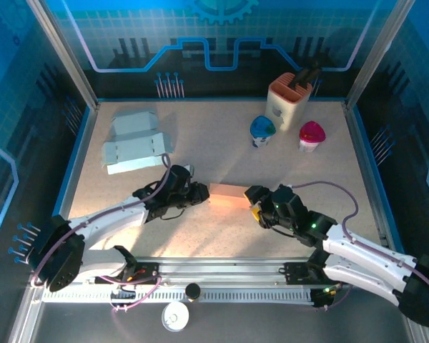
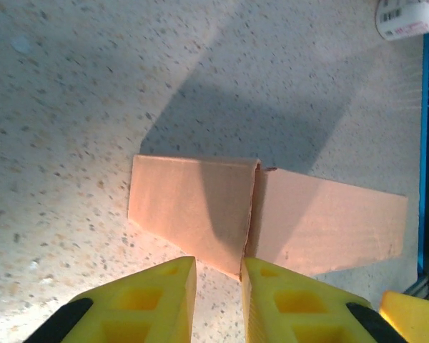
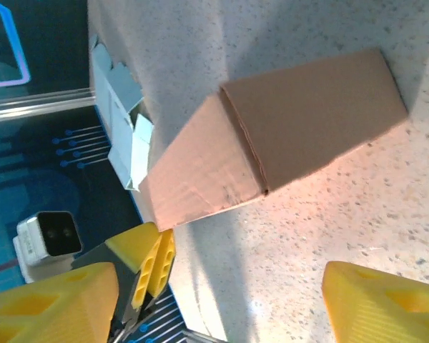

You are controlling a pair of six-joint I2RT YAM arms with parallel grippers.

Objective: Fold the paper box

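Observation:
The paper box (image 1: 227, 194) is an orange-pink carton bent into a ridge that stands up from the speckled table between my two grippers. My left gripper (image 1: 201, 191) is at its left end. In the left wrist view the box (image 2: 200, 204) shows a centre seam, and the left gripper (image 2: 218, 270) has only a narrow gap between its fingers. The box's near corner rests against the inner edge of the right finger (image 2: 286, 300), and nothing is clamped. My right gripper (image 1: 256, 205) stands at the box's right end. In the right wrist view the right gripper (image 3: 222, 304) is wide open, short of the box (image 3: 293, 139).
Flat pale-blue cartons (image 1: 132, 143) lie at the back left. A peach-and-white holder (image 1: 289, 100), a blue-lidded cup (image 1: 262, 130) and a pink-lidded cup (image 1: 311, 134) stand at the back right. Blue rails border the table.

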